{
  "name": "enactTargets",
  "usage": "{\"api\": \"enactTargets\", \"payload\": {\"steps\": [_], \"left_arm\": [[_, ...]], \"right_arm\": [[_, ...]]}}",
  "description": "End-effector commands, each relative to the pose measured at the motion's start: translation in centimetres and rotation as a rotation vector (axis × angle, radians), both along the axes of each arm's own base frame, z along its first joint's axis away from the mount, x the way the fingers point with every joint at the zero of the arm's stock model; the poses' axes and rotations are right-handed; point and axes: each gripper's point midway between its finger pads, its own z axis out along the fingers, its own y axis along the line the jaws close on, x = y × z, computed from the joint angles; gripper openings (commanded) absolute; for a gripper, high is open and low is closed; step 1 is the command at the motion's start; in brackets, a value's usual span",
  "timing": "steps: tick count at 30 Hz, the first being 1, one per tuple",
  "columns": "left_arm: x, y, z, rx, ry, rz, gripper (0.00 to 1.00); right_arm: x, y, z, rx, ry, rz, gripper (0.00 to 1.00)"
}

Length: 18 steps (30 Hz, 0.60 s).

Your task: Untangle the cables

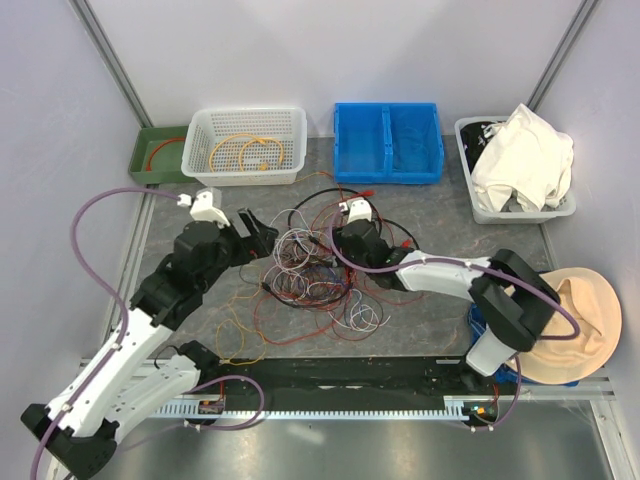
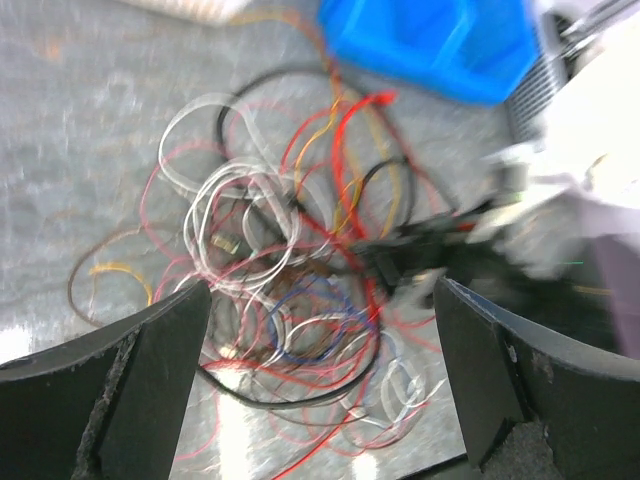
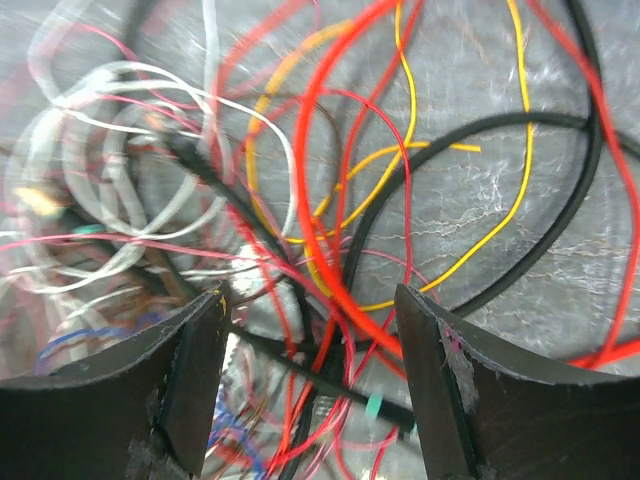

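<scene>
The cables (image 1: 315,265) lie in a tangled heap of red, white, black, yellow and blue wires on the grey mat mid-table. My left gripper (image 1: 262,228) is open at the heap's left edge; in the left wrist view (image 2: 322,330) its jaws stand wide over white and blue coils (image 2: 300,325). My right gripper (image 1: 340,240) is open, low over the heap's upper right. In the right wrist view (image 3: 312,345) its fingers straddle red and black wires (image 3: 330,300) without closing on them. Loose yellow and red strands (image 1: 240,335) trail off at the front left.
At the back stand a green tray (image 1: 150,155), a white basket (image 1: 245,145) holding orange wire, a blue bin (image 1: 388,140) and a grey bin of white cloth (image 1: 520,165). A tan hat (image 1: 580,320) lies at the right. A black rail (image 1: 350,370) runs along the front.
</scene>
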Motion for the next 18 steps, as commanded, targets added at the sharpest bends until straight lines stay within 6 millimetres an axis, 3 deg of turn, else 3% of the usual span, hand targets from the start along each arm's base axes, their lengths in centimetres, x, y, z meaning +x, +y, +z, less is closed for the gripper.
{"api": "enactTargets", "payload": {"steps": [1,2,4,7,9,12,16,18], "left_arm": [[-0.4,-1.4,-6.6,0.005,0.157,-0.042,1.00],[-0.7,-1.7,-8.6,0.009,0.204,-0.050,1.00],[-0.5,-2.1,-9.9,-0.008,0.235,-0.042,0.99],[-0.2,-1.9,-10.5,-0.017,0.260,-0.004,0.99],[0.1,-1.4,-9.3,-0.032,0.226,0.032,0.99],[0.0,1.1,-7.6,-0.019,0.192,0.153,0.99],[-0.7,2.9,-4.7,-0.011,0.111,0.188,1.00],[-1.0,3.2,-5.0,0.012,0.128,0.188,0.99]], "right_arm": [[-1.3,2.1,5.6,0.151,-0.096,0.074,0.73],[-1.9,2.2,6.2,0.164,-0.105,0.090,0.74],[-3.1,3.6,7.0,0.207,-0.108,0.161,0.73],[-4.5,5.8,6.2,0.199,-0.075,0.259,0.74],[-5.3,7.5,4.4,0.156,-0.035,0.305,0.74],[-6.5,9.0,2.4,0.123,-0.001,0.346,0.75],[-8.4,11.2,2.1,0.147,-0.017,0.404,0.77],[-8.9,12.3,1.8,0.124,-0.021,0.428,0.77]]}}
